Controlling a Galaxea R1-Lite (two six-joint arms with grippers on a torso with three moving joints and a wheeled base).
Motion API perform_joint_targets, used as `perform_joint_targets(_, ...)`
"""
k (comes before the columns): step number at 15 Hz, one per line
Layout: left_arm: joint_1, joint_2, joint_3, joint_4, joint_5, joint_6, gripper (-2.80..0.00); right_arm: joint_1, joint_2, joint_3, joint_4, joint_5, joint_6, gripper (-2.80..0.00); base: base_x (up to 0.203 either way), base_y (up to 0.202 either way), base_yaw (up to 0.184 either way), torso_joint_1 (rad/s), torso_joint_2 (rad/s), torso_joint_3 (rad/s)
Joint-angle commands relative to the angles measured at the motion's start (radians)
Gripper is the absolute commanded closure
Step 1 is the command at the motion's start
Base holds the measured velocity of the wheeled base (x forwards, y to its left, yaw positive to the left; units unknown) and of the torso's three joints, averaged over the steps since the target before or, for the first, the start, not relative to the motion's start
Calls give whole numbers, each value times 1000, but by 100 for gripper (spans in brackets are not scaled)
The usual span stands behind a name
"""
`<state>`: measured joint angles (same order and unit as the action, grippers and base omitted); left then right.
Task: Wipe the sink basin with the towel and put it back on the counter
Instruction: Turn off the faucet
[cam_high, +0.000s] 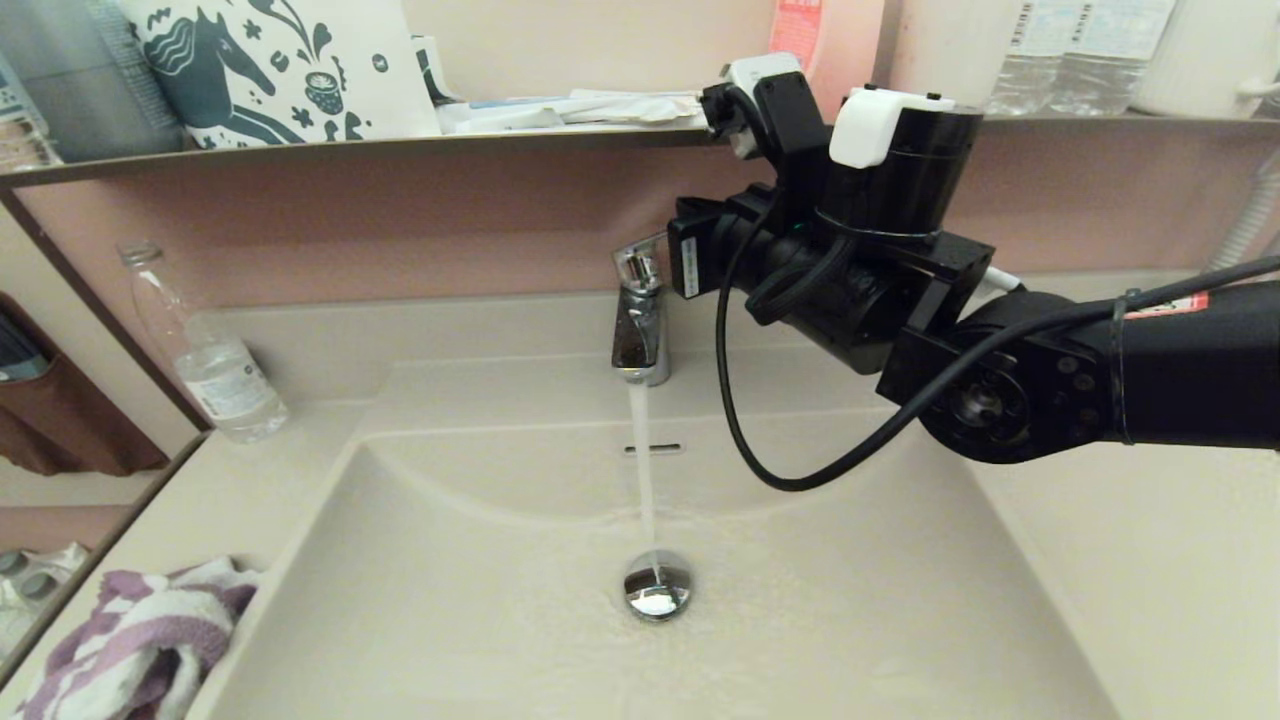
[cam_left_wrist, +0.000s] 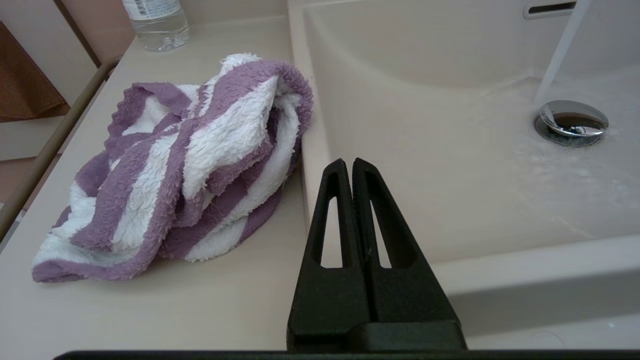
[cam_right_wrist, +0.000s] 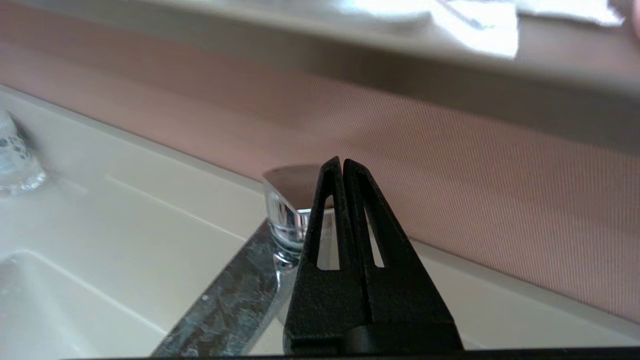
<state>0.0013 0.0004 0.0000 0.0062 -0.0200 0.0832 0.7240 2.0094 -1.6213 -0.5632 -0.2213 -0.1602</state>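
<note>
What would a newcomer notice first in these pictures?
Water runs from the chrome faucet into the sink basin, with the right pincer shut beside the faucet's handle. The striped towel lies crumpled on the counter left of the basin, near the shut left pincer.

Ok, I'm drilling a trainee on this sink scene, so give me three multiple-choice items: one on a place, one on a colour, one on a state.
1. Where does the towel lie?
A. in the basin
B. on the counter, left of the sink basin
C. on the shelf

2. What colours are its stripes?
A. purple and white
B. blue and grey
C. red and yellow

3. What state is the tap in?
A. off
B. running
C. dripping only

B: the towel sits bunched on the counter beside the basin's rim.
A: purple and white bands show.
B: a steady stream falls to the drain plug, with the shut right gripper at the tap's handle.
</note>
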Motion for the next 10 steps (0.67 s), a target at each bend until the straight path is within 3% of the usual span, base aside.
perform_joint_targets(1,0,0,0,0,0,1,0,-8,6,0,0,-2,-1,0,0,0,0,0,0,0)
perform_joint_targets(10,0,0,0,0,0,1,0,-7,-18,94,46,-3,-17,0,0,0,0,0,0,0)
